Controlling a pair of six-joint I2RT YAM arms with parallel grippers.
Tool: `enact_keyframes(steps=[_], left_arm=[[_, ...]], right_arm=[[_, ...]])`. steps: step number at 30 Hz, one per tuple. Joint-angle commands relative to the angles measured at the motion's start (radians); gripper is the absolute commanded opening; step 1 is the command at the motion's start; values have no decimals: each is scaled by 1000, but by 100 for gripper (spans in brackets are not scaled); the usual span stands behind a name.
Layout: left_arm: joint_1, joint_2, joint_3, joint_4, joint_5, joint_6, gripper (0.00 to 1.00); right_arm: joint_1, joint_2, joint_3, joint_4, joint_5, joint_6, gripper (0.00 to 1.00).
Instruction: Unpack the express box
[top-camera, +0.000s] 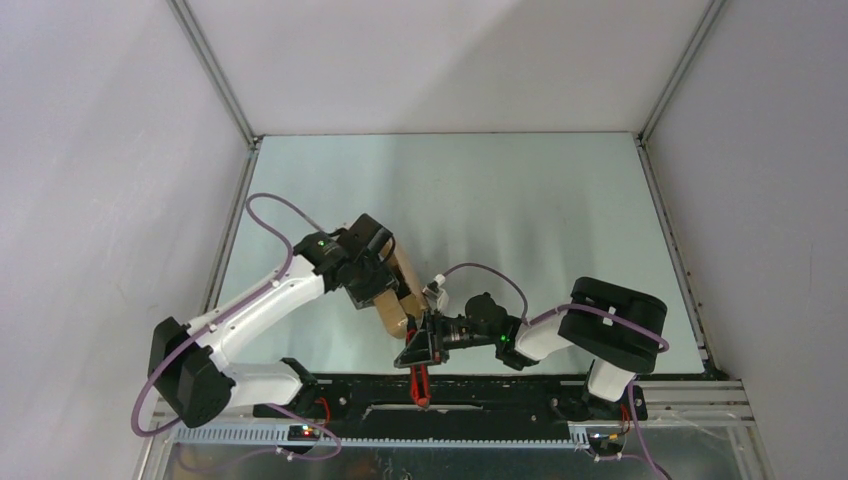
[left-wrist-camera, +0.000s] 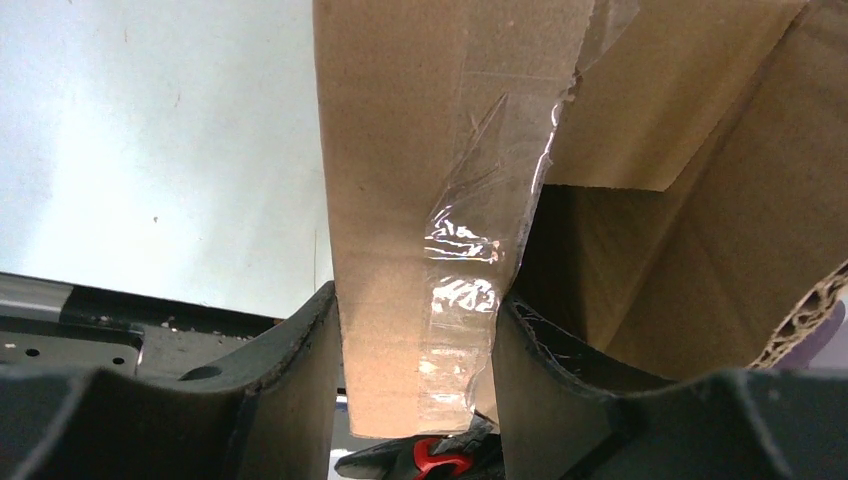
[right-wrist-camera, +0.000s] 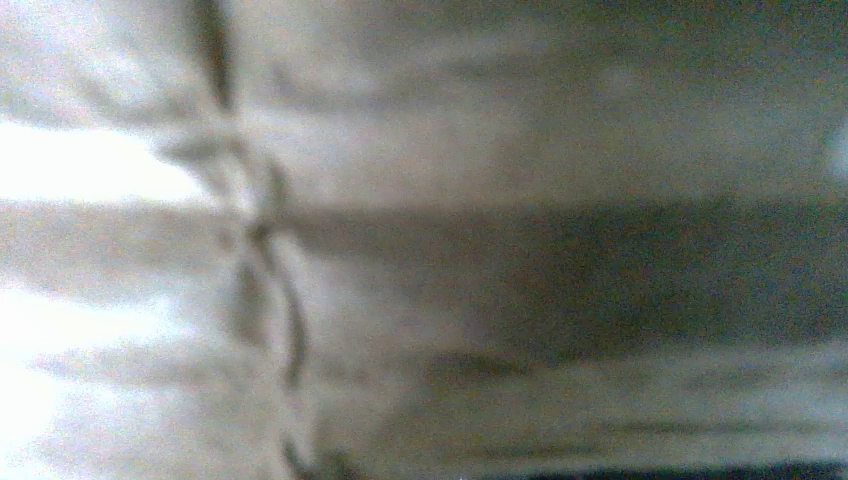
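Note:
The express box (top-camera: 398, 296) is a brown carton held above the table's near edge. In the left wrist view one of its cardboard flaps (left-wrist-camera: 400, 200), with torn clear tape, sits between my fingers (left-wrist-camera: 290, 380), and the open inside shows to the right. My left gripper (top-camera: 385, 285) is shut on this flap (left-wrist-camera: 415, 340). My right gripper (top-camera: 425, 335) is right against the box's near end. Its wrist view is a close grey-brown blur and its jaws do not show.
A red-and-black utility knife (top-camera: 420, 385) is held in my right gripper just below the box; its red part shows under the flap (left-wrist-camera: 440, 460). The pale green table (top-camera: 520, 210) stretches behind, enclosed by white walls.

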Motion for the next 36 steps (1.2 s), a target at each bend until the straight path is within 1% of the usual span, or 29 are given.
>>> enact_keyframes(steps=[1, 5, 9, 13, 19, 20, 21, 22, 24, 25, 28, 30, 31, 34, 36], left_arm=[[68, -56, -43, 144, 98, -88, 0], [117, -63, -67, 155, 100, -84, 0], [124, -51, -73, 161, 103, -86, 0], [126, -55, -60, 150, 104, -75, 0], [126, -70, -23, 117, 85, -65, 0], [126, -64, -20, 123, 93, -60, 2], [127, -57, -17, 127, 104, -51, 9], [126, -53, -14, 128, 112, -44, 21], [121, -59, -9, 134, 119, -28, 55], [120, -67, -3, 131, 121, -21, 68], [118, -98, 22, 115, 122, 15, 90], [117, -116, 51, 89, 117, 48, 98], [117, -126, 64, 75, 114, 63, 100], [116, -164, 82, 42, 115, 111, 100], [113, -213, 74, 24, 114, 152, 99]], right_arm=[[19, -26, 31, 32, -53, -16, 0], [29, -25, 25, 46, -68, -14, 0], [34, -31, 5, 69, -64, -4, 0], [13, -67, -37, 72, -55, -6, 0], [0, -135, -55, 8, -67, -32, 0], [1, -145, -56, -4, -70, -37, 0], [-1, -152, -56, -15, -71, -42, 0], [-2, -158, -57, -24, -72, -45, 0], [-5, -169, -57, -37, -86, -53, 0], [-8, -179, -57, -50, -90, -60, 0], [-21, -226, -57, -121, -98, -91, 0], [-30, -259, -57, -176, -100, -120, 0], [-34, -276, -57, -199, -103, -132, 0], [-49, -322, -48, -267, -134, -181, 0], [-51, -362, -29, -346, -155, -235, 0]])
